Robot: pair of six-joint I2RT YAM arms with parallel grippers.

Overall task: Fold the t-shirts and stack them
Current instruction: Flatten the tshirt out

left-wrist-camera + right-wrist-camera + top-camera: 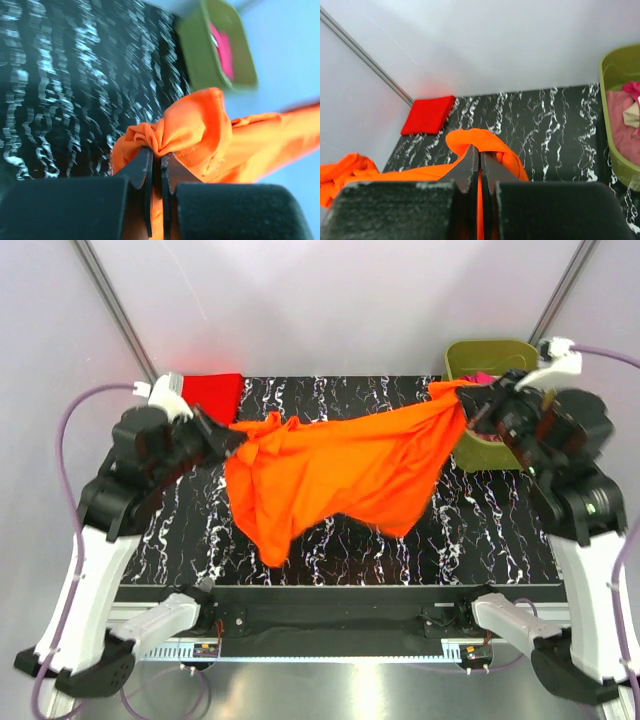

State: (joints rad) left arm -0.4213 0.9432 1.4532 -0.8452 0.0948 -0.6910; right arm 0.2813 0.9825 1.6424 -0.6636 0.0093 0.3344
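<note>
Orange t-shirt (pixel 340 475) hangs stretched between the two arms above the black marbled table (pixel 480 530), one bunched corner nipped in the closed left gripper (pixel 228 438) and the opposite corner nipped in the closed right gripper (pixel 470 400). Only the top view gives the whole span: the upper edge runs taut from fingers to fingers, while the loose body sags below it toward the arm bases. Each wrist view supplies what the top view cannot, namely jaws pressed together with a fold of orange cloth caught at their tips. The right wrist view shows the red t-shirt (pixel 427 115) entire, folded flat, well beyond the fingers and to their left; in the top view the left arm covers part of it. The same view looks into the olive-green tub (pixel 615 155), right of the fingers, where magenta cloth (pixel 632 90) and beige cloth (pixel 632 116) lie; the frame edge cuts the tub off. The left wrist view is motion-blurred. Whether the sagging cloth touches the table cannot be told. Bare tabletop shows ahead of the right fingers, between the red t-shirt and the tub
</note>
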